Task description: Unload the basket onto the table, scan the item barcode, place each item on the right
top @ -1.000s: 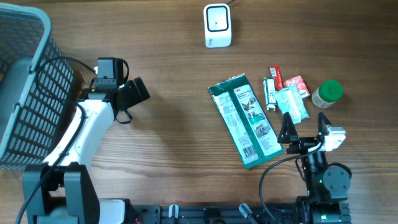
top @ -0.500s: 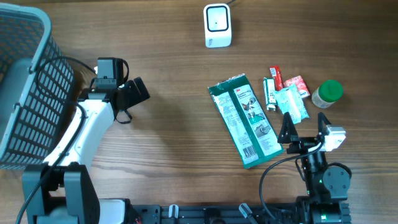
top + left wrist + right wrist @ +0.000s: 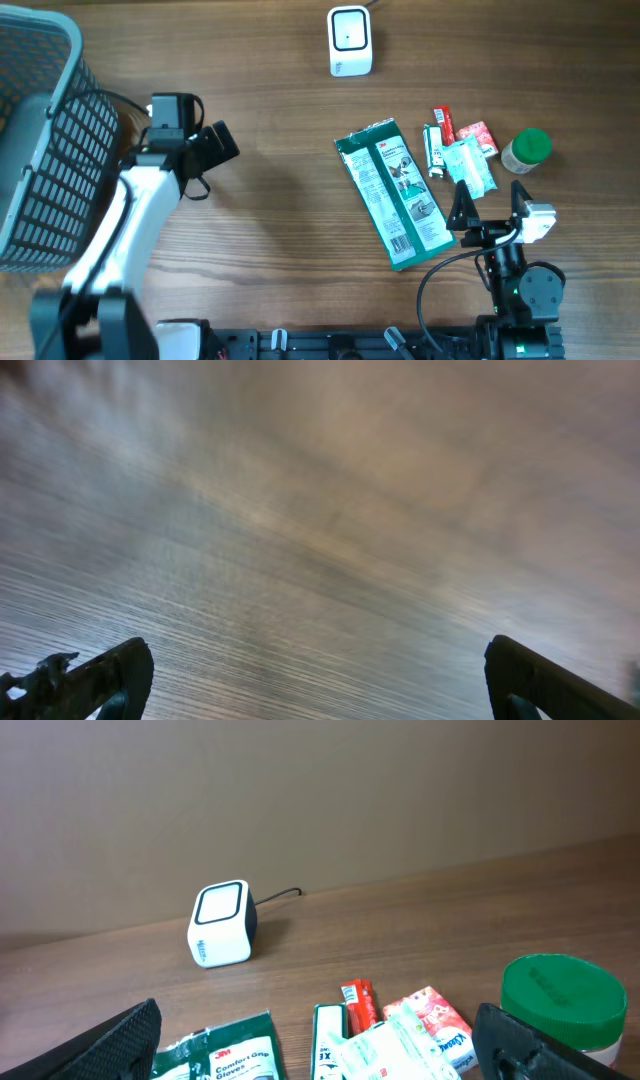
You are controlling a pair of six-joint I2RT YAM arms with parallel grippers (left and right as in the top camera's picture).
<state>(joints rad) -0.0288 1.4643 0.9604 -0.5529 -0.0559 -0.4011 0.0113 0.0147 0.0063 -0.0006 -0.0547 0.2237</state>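
L claw (image 3: 315,655), R claw (image 3: 490,198) both apart; 1 scanner (image 3: 350,41), 1 glove pack (image 3: 395,192), 1 jar (image 3: 526,150).

On one brown wooden table (image 3: 290,230): one white cube-shaped barcode scanner (image 3: 350,41) with one dark window; one grey plastic mesh basket (image 3: 40,150); one long flat green glove packet (image 3: 393,193); one small red stick-shaped pack (image 3: 443,124); one small red-and-white wrapper (image 3: 478,137); one narrow green-and-white pack (image 3: 433,148); one pale crinkled sachet (image 3: 470,167); one round white jar (image 3: 526,150) with one green lid. Totals six loose goods near the right side. Two arms: one white-cased left arm (image 3: 125,225), one black right arm (image 3: 520,285). Two grippers, one left gripper (image 3: 320,680) and one right gripper (image 3: 490,200), two black fingers apiece. One black cable (image 3: 283,896) behind the scanner.
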